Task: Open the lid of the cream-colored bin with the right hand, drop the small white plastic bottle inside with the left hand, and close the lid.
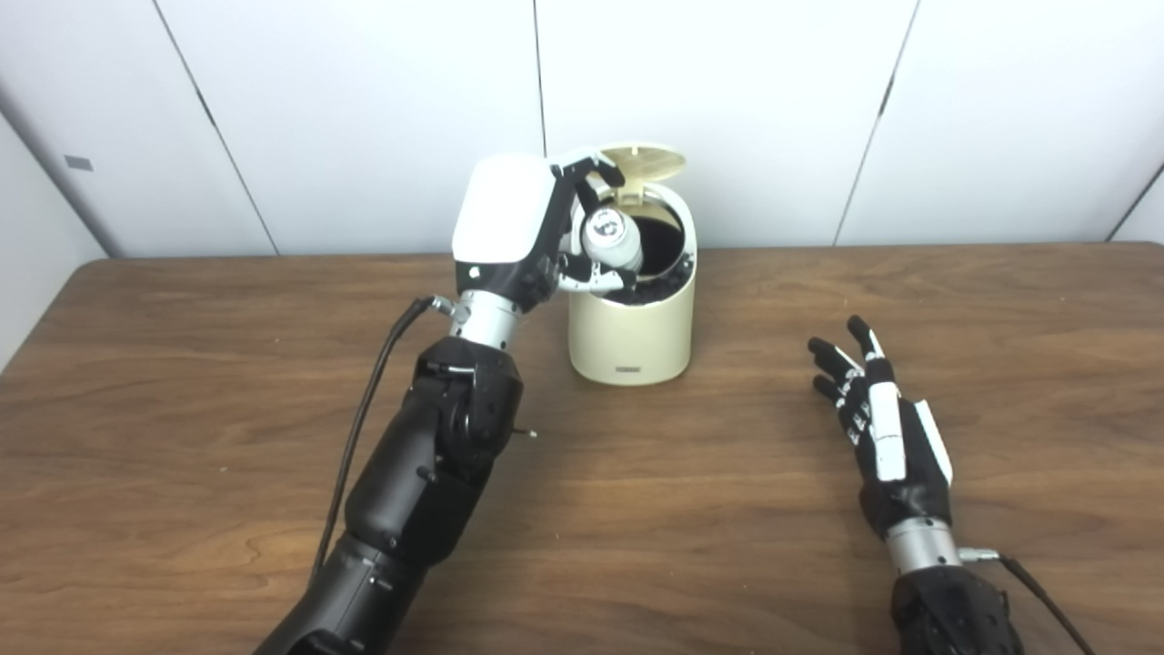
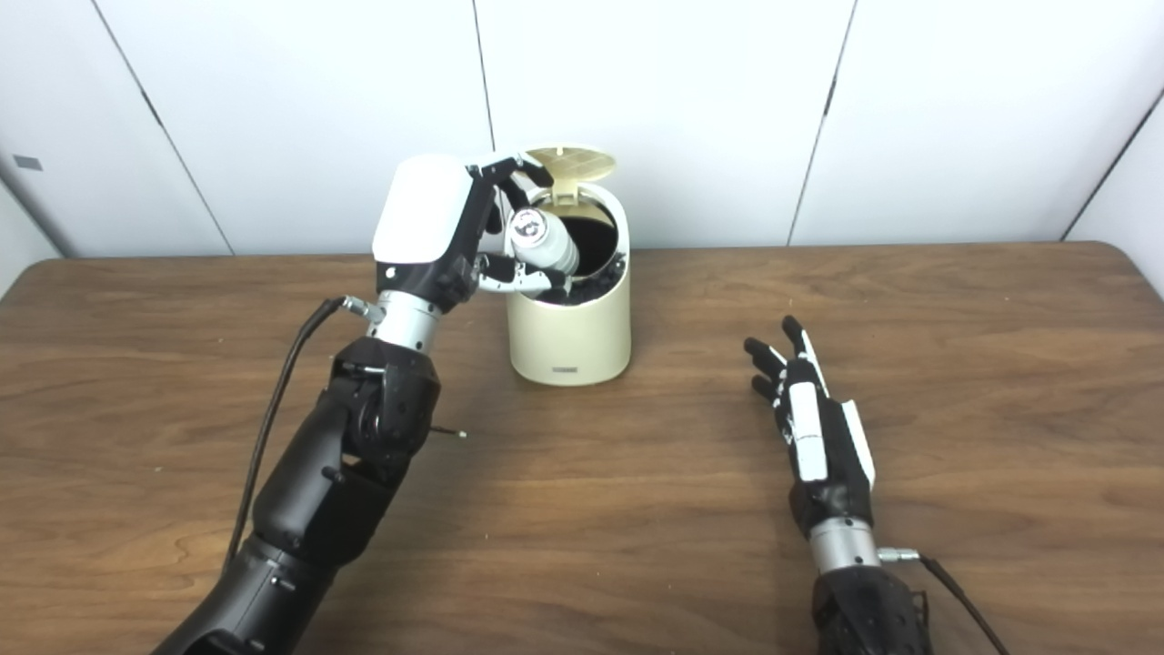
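Cream-colored bin (image 1: pixel 632 332) standing near the far edge of the wooden bench (image 1: pixel 727 546), roughly at that edge's middle. Its lid (image 1: pixel 647 162) is raised upright on a hinge at the back rim, exposing a dark interior. The left robot hand (image 1: pixel 536 232) is positioned at the bin's left rim, fingers curled around the small white plastic bottle (image 1: pixel 611 238); the bottle is tilted, its lower part over the opening, its upper end toward the cameras. A black cable (image 1: pixel 364 428) runs along the left arm. The right robot hand (image 1: pixel 878 414) lies to the right of the bin, well apart from it, toward the near edge, fingers spread and holding nothing.
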`<state>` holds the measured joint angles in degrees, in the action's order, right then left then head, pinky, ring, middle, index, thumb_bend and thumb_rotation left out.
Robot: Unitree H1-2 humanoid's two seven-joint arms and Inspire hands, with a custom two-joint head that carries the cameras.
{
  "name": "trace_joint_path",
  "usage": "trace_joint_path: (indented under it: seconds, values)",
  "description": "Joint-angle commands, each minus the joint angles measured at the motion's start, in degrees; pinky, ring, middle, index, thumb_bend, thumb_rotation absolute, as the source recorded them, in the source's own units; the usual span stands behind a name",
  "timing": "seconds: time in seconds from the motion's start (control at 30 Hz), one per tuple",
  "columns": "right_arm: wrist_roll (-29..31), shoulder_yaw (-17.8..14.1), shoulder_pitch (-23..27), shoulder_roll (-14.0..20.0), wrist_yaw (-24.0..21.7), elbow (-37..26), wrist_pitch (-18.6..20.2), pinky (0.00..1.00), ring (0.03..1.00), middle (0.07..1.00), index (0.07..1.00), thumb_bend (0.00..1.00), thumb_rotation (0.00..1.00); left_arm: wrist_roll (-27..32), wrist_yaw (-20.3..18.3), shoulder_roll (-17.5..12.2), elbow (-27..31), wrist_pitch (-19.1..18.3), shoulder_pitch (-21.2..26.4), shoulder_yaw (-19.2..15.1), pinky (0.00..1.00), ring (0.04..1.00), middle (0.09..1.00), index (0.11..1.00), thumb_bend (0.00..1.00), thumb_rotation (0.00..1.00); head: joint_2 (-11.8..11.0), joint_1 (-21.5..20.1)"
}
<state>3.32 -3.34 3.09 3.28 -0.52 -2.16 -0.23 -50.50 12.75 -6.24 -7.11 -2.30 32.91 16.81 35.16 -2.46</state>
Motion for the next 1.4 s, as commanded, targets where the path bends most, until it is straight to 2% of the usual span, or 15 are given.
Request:
trace_joint_path:
  seconds: [0.0,0.17,0.4,0.6,0.63,0.7,0.77,0.8,0.83,0.87,1.03,1.17,1.23,1.3,1.37]
  values:
    - [0.45,-0.02,0.4,-0.29,-0.25,1.06,-1.78,0.89,0.916,0.857,0.964,0.64,1.0,0.76,0.46,0.14,1.96,0.75,2.33,-0.47,0.25,0.32,0.488,0.616,1.0,0.12,0.01,-0.08]
    - [0.97,-0.3,0.5,-0.28,-0.35,1.48,-1.85,0.88,0.915,0.862,0.963,0.62,1.0,1.37,-0.38,0.02,2.29,0.28,2.39,-0.37,0.21,0.276,0.462,0.615,1.0,0.18,0.0,0.05]
    - [1.15,-0.34,0.48,-0.02,-0.41,1.74,-2.26,0.89,0.912,0.856,0.964,0.61,1.0,2.55,0.32,-0.12,2.64,1.9,2.14,-0.76,0.22,0.281,0.455,0.6,1.0,0.22,0.02,0.2]
    - [0.88,-0.4,0.31,0.02,-0.13,1.42,-1.63,0.9,0.908,0.852,0.958,0.62,1.0,4.4,0.4,-0.38,5.79,3.61,0.7,-1.84,0.22,0.29,0.444,0.552,1.0,0.26,0.05,0.19]
    - [0.94,-0.41,0.25,0.06,-0.19,1.36,-1.57,0.9,0.909,0.853,0.958,0.62,1.0,4.69,0.61,-0.37,6.3,3.84,0.39,-2.13,0.22,0.293,0.444,0.536,1.0,0.26,0.03,0.21]
    - [1.19,-0.44,0.19,0.12,-0.37,1.21,-1.55,0.9,0.912,0.857,0.962,0.61,1.0,5.67,0.71,-0.03,7.63,3.95,-0.5,-3.04,0.22,0.29,0.428,0.497,0.99,0.19,-0.02,0.27]
    - [1.34,-0.51,0.17,0.18,-0.44,1.27,-1.52,0.9,0.913,0.86,0.965,0.61,1.0,7.4,0.27,0.4,9.17,3.85,-1.54,-4.17,0.24,0.312,0.422,0.472,0.94,0.1,0.14,0.29]
    - [1.37,-0.56,0.17,0.24,-0.45,1.38,-1.57,0.91,0.913,0.86,0.965,0.61,1.0,8.14,0.07,0.45,9.96,3.89,-2.03,-4.67,0.25,0.324,0.424,0.476,0.74,0.08,0.24,0.32]
    - [1.44,-0.59,0.18,0.31,-0.53,1.48,-1.68,0.91,0.913,0.86,0.965,0.61,1.0,9.01,-0.13,0.55,10.81,3.85,-2.57,-5.33,0.26,0.335,0.426,0.478,0.63,0.07,0.27,0.36]
    - [1.46,-0.59,0.15,0.41,-0.58,1.44,-1.7,0.92,0.914,0.859,0.967,0.61,1.0,9.77,-0.37,0.65,11.76,3.55,-3.13,-6.02,0.27,0.347,0.452,0.481,0.57,0.03,0.31,0.49]
    - [1.62,-0.77,0.0,0.66,-0.47,0.52,-0.83,0.92,0.915,0.859,0.967,0.62,1.0,13.37,-2.09,0.87,15.14,1.49,-5.36,-9.33,0.27,0.346,0.492,0.469,0.53,0.0,0.29,0.69]
    - [2.23,-1.2,-0.13,0.94,-0.61,0.49,-1.43,0.92,0.917,0.854,0.96,0.63,1.0,11.91,-3.67,0.83,17.37,-4.3,-7.07,-11.18,0.21,0.29,0.428,0.498,0.52,0.0,0.34,0.66]
    - [2.08,-1.16,-0.1,1.25,-0.7,0.17,-1.69,0.93,0.922,0.856,0.959,0.63,1.0,15.72,-5.63,1.44,18.62,-7.22,-8.45,-13.05,0.17,0.26,0.413,0.512,0.52,0.0,0.49,0.4]
    - [1.66,-0.98,0.13,1.81,-0.87,-0.28,-1.72,0.94,0.926,0.862,0.958,0.63,1.0,21.05,-6.99,2.13,19.14,-8.31,-10.08,-15.14,0.22,0.308,0.425,0.521,0.52,0.0,0.52,0.19]
    - [1.71,-1.0,0.56,2.31,-0.98,-1.45,-0.77,0.94,0.941,0.889,0.959,0.65,1.0,26.01,-7.44,2.55,18.5,-7.33,-12.04,-17.17,0.33,0.42,0.459,0.519,0.52,0.0,0.66,0.22]
